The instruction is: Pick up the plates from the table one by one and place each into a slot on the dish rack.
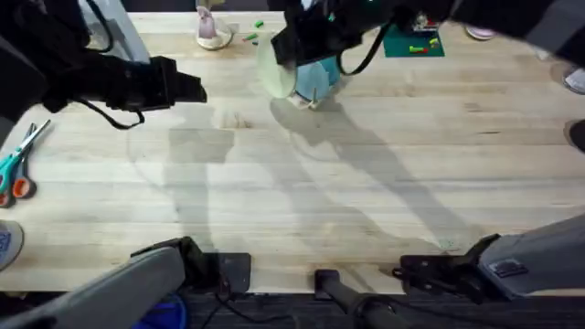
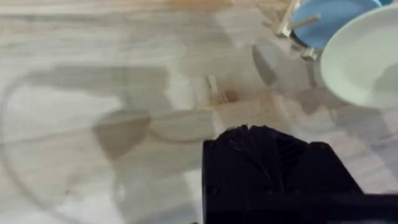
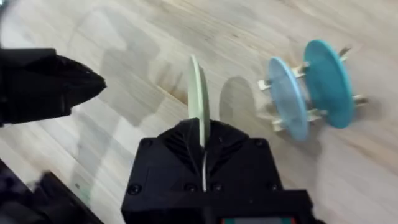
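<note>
My right gripper (image 3: 202,140) is shut on a pale cream-yellow plate (image 3: 198,93), held on edge above the table (image 1: 302,183). In the overhead view that plate (image 1: 272,68) hangs just left of the dish rack (image 1: 315,91). The small wooden rack (image 3: 280,118) holds two light blue plates (image 3: 289,99) (image 3: 326,81) upright between its pegs. My left gripper (image 1: 192,89) hovers over the table to the left of the rack, shut and holding nothing. Its wrist view shows the cream plate (image 2: 367,56) and a blue plate (image 2: 329,22) ahead of it.
Scissors (image 1: 18,164) with teal and orange handles lie at the left edge. A green baseplate (image 1: 411,43) with small bricks sits behind the rack on the right. A pale pink object (image 1: 212,27) stands at the back. A round disc (image 1: 5,245) lies at the lower left.
</note>
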